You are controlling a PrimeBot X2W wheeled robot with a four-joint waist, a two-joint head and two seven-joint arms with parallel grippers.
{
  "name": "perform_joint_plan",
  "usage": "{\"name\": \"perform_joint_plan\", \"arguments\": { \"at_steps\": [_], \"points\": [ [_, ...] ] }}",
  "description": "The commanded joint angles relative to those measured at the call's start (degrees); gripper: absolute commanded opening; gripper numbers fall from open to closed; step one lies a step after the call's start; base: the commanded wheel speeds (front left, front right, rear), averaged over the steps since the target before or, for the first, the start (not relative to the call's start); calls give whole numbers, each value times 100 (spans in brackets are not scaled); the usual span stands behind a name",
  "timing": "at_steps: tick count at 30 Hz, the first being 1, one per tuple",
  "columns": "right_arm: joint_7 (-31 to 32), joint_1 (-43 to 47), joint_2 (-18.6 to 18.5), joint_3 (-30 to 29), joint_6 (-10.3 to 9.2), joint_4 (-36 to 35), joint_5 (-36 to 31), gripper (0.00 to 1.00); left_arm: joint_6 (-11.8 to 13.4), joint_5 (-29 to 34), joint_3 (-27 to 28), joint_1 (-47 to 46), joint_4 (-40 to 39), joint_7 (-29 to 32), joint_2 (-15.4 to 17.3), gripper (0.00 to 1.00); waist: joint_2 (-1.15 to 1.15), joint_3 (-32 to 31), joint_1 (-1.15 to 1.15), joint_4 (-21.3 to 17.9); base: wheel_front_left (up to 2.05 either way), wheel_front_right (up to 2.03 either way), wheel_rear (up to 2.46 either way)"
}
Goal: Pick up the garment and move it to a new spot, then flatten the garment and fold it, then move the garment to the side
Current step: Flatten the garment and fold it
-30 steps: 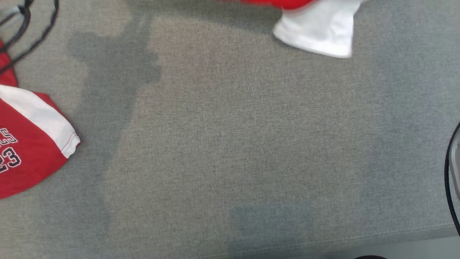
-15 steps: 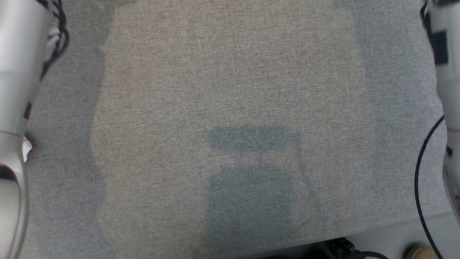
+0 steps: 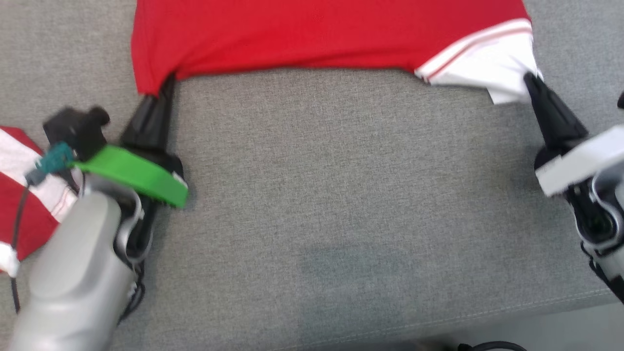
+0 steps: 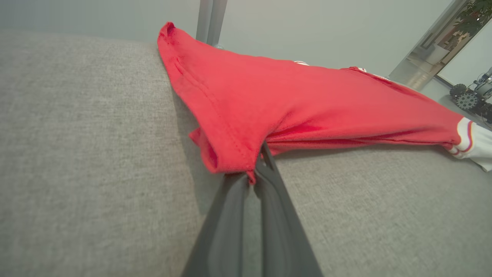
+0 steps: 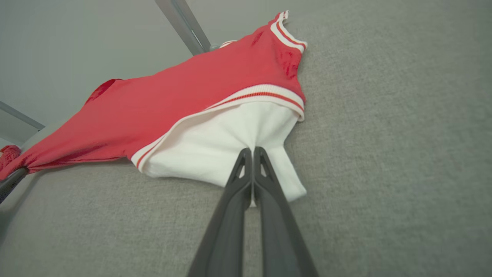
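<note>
Newly in view — garment (image 3: 317, 34), left gripper (image 3: 165, 87) and right gripper (image 3: 529, 82) tight on its near edge

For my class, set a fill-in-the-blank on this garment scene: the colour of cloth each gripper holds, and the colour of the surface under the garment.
The left gripper is shut on a corner of the garment that is coloured ____.
The right gripper is shut on the part of it coloured ____.
The garment lies on a fabric surface coloured ____.
Missing words: red; white; grey.
</note>
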Motion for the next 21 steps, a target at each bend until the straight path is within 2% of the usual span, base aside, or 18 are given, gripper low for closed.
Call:
{"name": "perform_joint_plan", "arguments": {
  "at_steps": [1, 4, 7, 13, 15, 17, 21],
  "points": [
    [-37, 494, -186, -31, -10, -97, 98, 0, 11, 131, 44, 600, -112, 11, -25, 0, 0, -735, 0, 248, 0, 0, 0],
    [-91, 1124, -380, -36, -10, -331, 132, 0, 120, 265, 32, 1329, -320, 11, -64, 0, 0, -1061, 0, 295, 0, 0, 0],
    [-210, 2162, -594, -126, -10, -767, 108, 0, 416, 270, 148, 2412, -793, 12, -137, 0, 0, -1451, 0, 292, 0, 0, 0],
    [-323, 4198, -713, -918, -10, -2019, 376, 0, 1080, -25, 195, 4121, -2502, 210, -205, 0, 0, -1606, 0, 261, 0, 0, 0],
    [-246, 4470, -664, -1198, -5, -2498, 379, 0, 1252, -57, 151, 4363, -3047, 486, -49, 0, 0, -1491, 0, 210, 0, 0, 0],
    [-60, 4501, -639, -1406, -5, -2859, 368, 0, 1300, -154, 121, 4378, -3525, 784, 50, 0, 0, -1331, 0, 166, 0, 0, 0],
    [627, 3798, -651, -1458, -4, -3124, 272, 0, 1353, -365, 250, 3979, -4103, 1533, 387, 0, 0, -995, 0, 41, 0, 0, 0]
  ]
}}
